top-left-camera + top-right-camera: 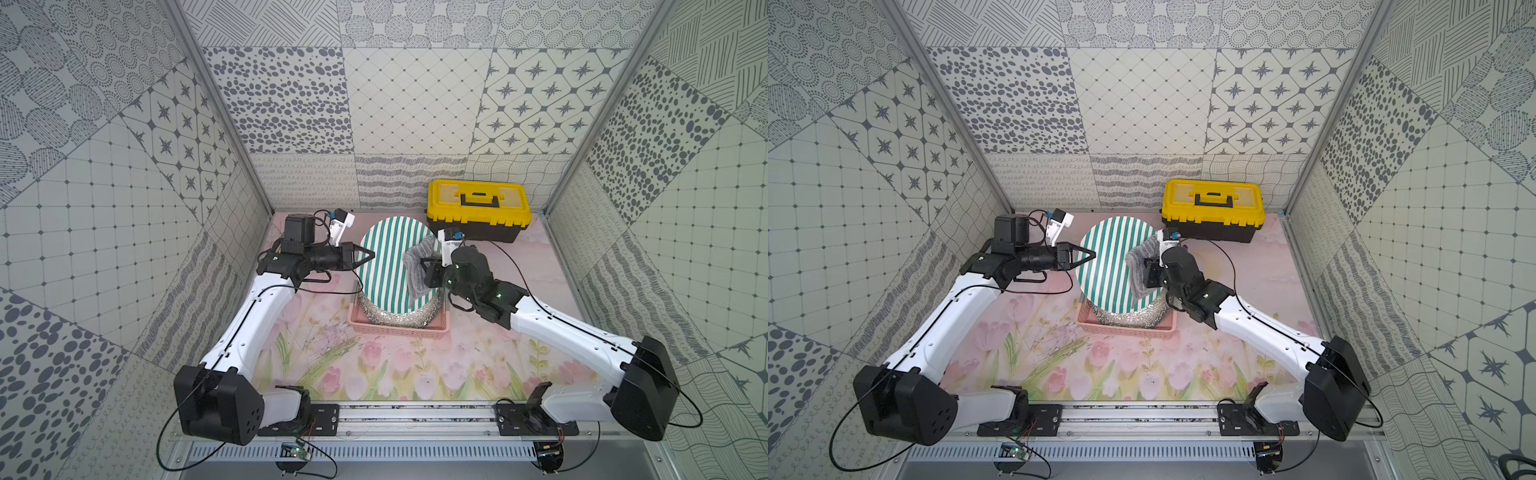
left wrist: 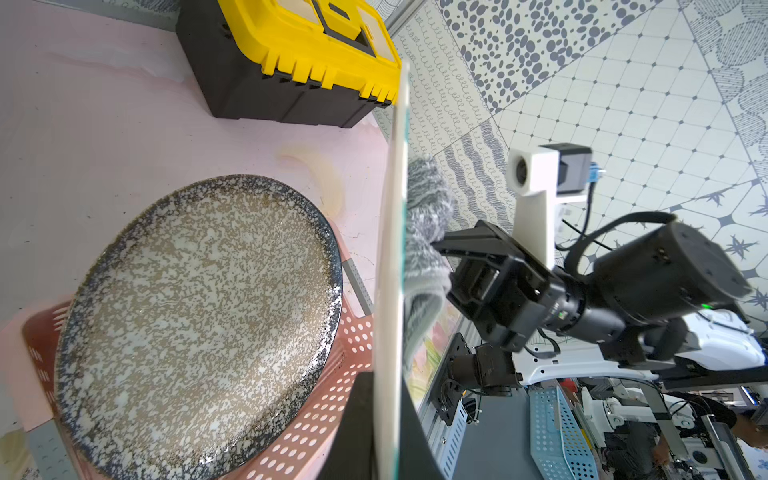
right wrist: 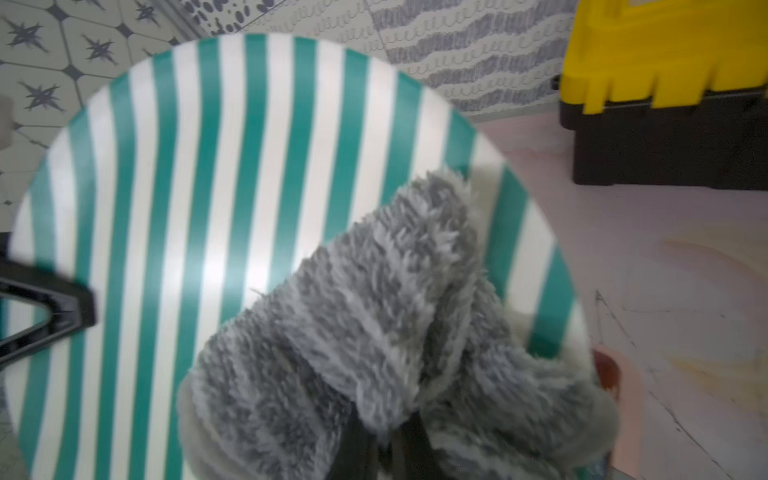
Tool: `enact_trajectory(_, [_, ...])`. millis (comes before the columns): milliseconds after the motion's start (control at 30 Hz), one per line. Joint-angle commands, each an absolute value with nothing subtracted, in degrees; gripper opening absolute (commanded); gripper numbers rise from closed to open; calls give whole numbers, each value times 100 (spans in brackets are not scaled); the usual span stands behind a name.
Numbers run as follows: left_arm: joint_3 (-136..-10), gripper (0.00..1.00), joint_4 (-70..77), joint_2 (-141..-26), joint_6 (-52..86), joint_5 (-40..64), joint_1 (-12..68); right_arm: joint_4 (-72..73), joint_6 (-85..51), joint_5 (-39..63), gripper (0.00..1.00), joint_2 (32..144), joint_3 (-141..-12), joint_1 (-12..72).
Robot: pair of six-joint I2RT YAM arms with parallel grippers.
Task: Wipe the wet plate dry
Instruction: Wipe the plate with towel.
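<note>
Starting with both top views: seeing a round striped plate [image 1: 386, 257] [image 1: 1108, 266], glossy, with teal and white bands. Held tilted up off the mat [image 1: 374, 374], right above a pink plastic basket [image 1: 399, 332]. Pinched at the rim by the left gripper [image 1: 368, 254] [image 1: 1090, 254], tapered black fingers pressed together on the edge. Also spotting the right gripper [image 1: 426, 268] [image 1: 1148, 268] clamped onto a fluffy grey cloth [image 1: 413, 257] [image 1: 1138, 257], bunched up and draped against the striped face. Down in the basket, just a crescent of a speckled plate [image 1: 374, 316] peeking out underneath. Behind all that, a boxy yellow and black toolbox [image 1: 478, 203] with a black handle, sitting on the tulip-print mat by the back wall.

Moving to the left wrist view: catching the striped plate [image 2: 390, 249] edge-on, only a thin cream sliver. Cloth [image 2: 428, 195] squashed against its far face, right gripper [image 2: 438, 253] biting into the pile. Getting a proper look at the speckled plate [image 2: 199, 311]: round, shallow, shiny, with cream and brown flecks and a dark rim, lying slanted in the basket [image 2: 332, 395] full of round holes. Toolbox [image 2: 291, 54] chunky, with ribbed latches.

Finishing with the right wrist view, a bit blurry: stripes of the striped plate [image 3: 228, 166] filling most of it. Cloth [image 3: 374, 311] shaggy, mottled light and dark grey, folded over itself and touching the plate. Right gripper [image 3: 382, 453] barely showing from under the fuzz. Black triangular tip of the left gripper [image 3: 62, 316] over the rim.
</note>
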State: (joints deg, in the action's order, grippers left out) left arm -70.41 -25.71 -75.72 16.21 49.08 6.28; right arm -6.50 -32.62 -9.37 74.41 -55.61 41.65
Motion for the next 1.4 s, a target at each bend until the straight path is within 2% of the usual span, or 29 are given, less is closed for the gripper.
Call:
enact_trajectory(0, [-7220, 0, -1642, -7538, 1951, 6296, 708, -1027, -3269, -1151, 0, 7312, -5335, 4073])
enact_trajectory(133, [-7198, 0, -1539, -7558, 2003, 6261, 705, -1115, -3134, -1106, 0, 7425, -5503, 4180])
enact_trajectory(333, [-7157, 0, -1418, -7603, 2060, 6222, 703, -948, -2505, -1191, 0, 8065, -6256, 5155])
enact_trajectory(500, [-7104, 0, -1338, -7626, 2108, 6210, 703, -693, -2276, -848, 0, 8847, -7092, 5850])
enact_trajectory(733, [-7075, 0, -1352, -7601, 2101, 6205, 702, -609, -2226, -518, 0, 9633, -7929, 6334])
enact_trajectory(1033, [-7206, 0, -1384, -7618, 2133, 6207, 705, -510, -2848, -892, 0, 9134, -6726, 6164])
enact_trajectory(1367, [-7283, 0, -1415, -7599, 2145, 6227, 703, -563, -3544, -1551, 0, 8015, -5044, 5327])
